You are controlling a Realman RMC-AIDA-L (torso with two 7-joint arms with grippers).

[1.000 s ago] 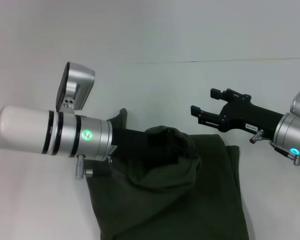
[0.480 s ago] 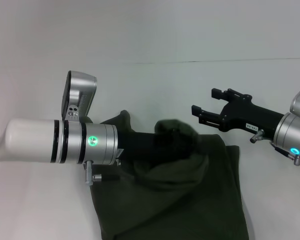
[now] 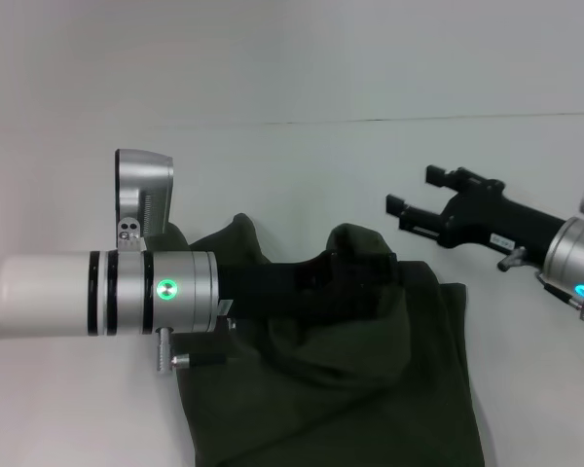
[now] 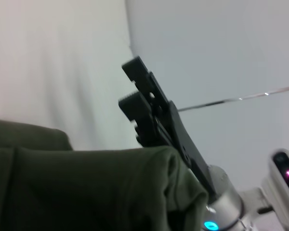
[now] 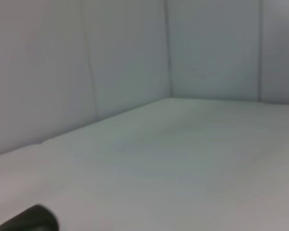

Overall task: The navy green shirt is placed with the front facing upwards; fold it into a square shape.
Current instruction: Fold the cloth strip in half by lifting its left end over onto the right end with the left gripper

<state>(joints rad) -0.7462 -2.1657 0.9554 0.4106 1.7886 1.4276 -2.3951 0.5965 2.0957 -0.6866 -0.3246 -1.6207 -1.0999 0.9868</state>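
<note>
The robot's left arm reaches in from the left edge of the head view, low over the white counter [image 3: 302, 175], its silver wrist lit by a green light. Its left gripper [image 3: 365, 277] is buried in a raised bunch of the navy green shirt [image 3: 370, 389] and is clenched on that cloth, holding a fold up above the rest of the garment. The shirt lies on the near middle of the counter, plain green side showing, running from beneath the left wrist toward the near edge; one corner of cloth peaks up just beyond the wrist, and its right border lies flat. In the left wrist view the lifted cloth fills the foreground as a thick rounded fold [image 4: 86, 187]. To the right, the right gripper [image 3: 414, 195] hangs above the counter just off the shirt's far right corner, apart from the cloth, its two black fingers spread and holding nothing; the same gripper shows beyond the fold in the left wrist view [image 4: 135, 89]. The right wrist view shows bare counter [image 5: 183, 159] and wall, with a dark rounded tip in the lower left corner.
</note>
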